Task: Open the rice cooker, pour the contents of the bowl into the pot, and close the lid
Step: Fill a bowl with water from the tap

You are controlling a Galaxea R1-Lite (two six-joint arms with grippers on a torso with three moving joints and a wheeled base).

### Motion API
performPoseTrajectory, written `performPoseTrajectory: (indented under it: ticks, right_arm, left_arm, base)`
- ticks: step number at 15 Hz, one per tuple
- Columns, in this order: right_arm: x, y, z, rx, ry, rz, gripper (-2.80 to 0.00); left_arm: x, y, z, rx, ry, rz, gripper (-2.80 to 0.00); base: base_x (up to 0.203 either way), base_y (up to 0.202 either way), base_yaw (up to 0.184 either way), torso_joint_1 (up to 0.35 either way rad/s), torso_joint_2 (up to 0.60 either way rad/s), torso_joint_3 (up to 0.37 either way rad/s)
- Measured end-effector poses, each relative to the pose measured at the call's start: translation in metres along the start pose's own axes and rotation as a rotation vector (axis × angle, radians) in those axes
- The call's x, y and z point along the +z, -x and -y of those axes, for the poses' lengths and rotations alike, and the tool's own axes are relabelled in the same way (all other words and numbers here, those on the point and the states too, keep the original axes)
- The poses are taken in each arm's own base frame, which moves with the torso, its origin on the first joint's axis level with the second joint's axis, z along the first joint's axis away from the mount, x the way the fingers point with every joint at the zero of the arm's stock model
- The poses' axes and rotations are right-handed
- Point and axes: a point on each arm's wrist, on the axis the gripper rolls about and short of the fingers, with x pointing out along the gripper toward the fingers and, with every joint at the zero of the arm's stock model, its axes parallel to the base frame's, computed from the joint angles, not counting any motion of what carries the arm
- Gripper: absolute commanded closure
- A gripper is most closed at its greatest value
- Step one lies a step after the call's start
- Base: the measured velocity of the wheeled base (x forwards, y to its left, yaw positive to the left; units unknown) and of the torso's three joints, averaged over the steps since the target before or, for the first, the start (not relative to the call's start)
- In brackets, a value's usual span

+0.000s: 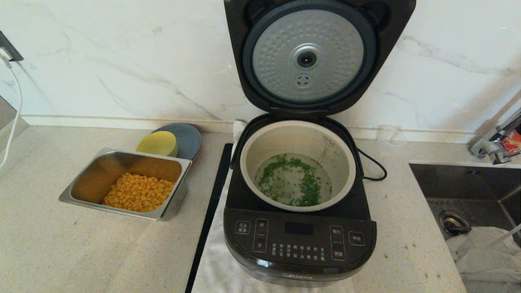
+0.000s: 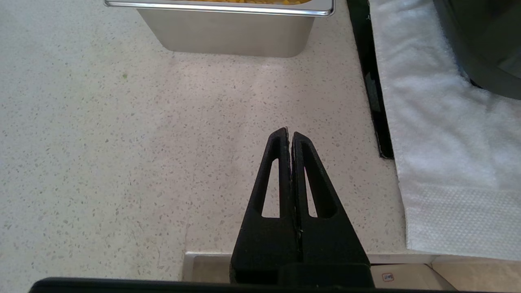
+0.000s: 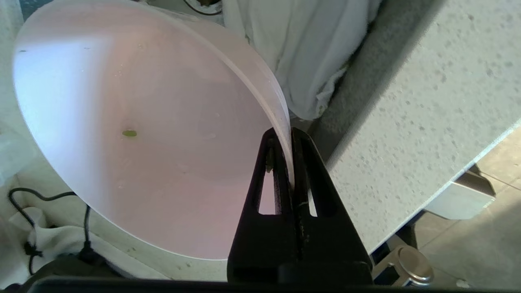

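The black rice cooker [image 1: 299, 240] stands at the centre on a white cloth, its lid [image 1: 308, 57] raised upright with the dimpled silver underside showing. The pale pot [image 1: 260, 142] inside holds chopped green herb bits in clear liquid [image 1: 294, 180]. Neither arm shows in the head view. My right gripper [image 3: 290, 132] is shut on the rim of the bowl [image 3: 134, 134], whose pink inside is nearly empty but for a green speck; it is held tilted beside the counter's edge. My left gripper [image 2: 290, 132] is shut on nothing, low over the bare counter near the steel tray.
A steel tray [image 1: 173, 205] of yellow corn sits left of the cooker, with a yellow dish [image 1: 158, 143] on a grey plate [image 1: 188, 138] behind it. A sink [image 1: 468, 191] with white cloths and a tap [image 1: 494, 142] lies on the right. A black cable [image 1: 376, 167] trails behind the cooker.
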Motion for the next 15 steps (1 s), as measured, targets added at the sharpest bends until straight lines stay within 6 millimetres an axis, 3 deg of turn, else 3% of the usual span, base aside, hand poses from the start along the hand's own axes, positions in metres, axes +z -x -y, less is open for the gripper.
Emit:
performPoseTrajectory:
  ticks: [15]
  right_arm:
    - [0.034, -0.025, -0.011, 0.022, 0.044, 0.006, 0.0]
  left_arm:
    - [0.0, 0.0, 0.0, 0.0, 0.0, 0.0, 0.0]
  base:
    - [0.0, 0.0, 0.0, 0.0, 0.0, 0.0]
